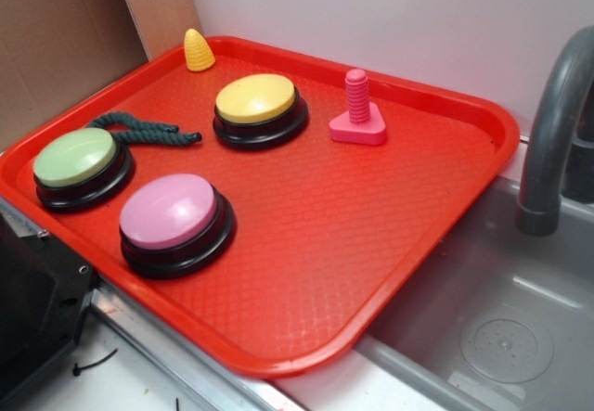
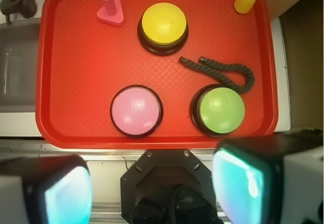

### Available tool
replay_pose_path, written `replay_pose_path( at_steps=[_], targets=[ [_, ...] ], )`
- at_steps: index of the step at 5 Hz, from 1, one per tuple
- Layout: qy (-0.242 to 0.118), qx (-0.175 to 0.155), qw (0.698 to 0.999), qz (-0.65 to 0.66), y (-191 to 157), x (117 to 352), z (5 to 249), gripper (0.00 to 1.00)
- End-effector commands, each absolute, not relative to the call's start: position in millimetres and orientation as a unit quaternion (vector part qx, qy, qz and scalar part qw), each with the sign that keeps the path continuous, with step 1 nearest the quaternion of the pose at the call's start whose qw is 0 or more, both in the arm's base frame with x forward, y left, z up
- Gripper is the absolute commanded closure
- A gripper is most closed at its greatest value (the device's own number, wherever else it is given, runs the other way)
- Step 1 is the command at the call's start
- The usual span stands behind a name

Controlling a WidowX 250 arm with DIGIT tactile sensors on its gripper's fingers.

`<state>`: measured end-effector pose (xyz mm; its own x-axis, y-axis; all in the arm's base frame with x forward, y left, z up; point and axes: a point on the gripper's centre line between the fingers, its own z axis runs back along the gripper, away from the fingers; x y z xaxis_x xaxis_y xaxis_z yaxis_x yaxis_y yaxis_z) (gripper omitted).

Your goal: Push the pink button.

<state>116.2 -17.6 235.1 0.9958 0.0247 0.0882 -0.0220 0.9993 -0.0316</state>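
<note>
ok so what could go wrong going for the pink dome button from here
1. The gripper sits high, outside the red plastic tray, with its fingers spread wide; a slightly off descent could put a finger on the rim of the pink domed button instead of the dome.
2. The green domed button sits right beside it, so sideways drift might press that one.

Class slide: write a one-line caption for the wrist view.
Open claw above a red tray holding pink button, green button, yellow button, rope and pink bolt.

No readable text, labels, nos. or signs on anything in either view.
</note>
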Motion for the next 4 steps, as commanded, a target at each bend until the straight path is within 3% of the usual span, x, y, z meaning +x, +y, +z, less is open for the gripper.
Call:
replay_pose_path(
  at_steps=[1, 3, 4],
  targets=[
    [-0.044, -0.015, 0.999, 0.012, -18, 116, 235, 0.0],
    [-0.04, 0.016, 0.982, -0.183, -45, 161, 147, 0.0],
    [-0.023, 0.011, 0.976, -0.215, -53, 164, 112, 0.0]
  ],
)
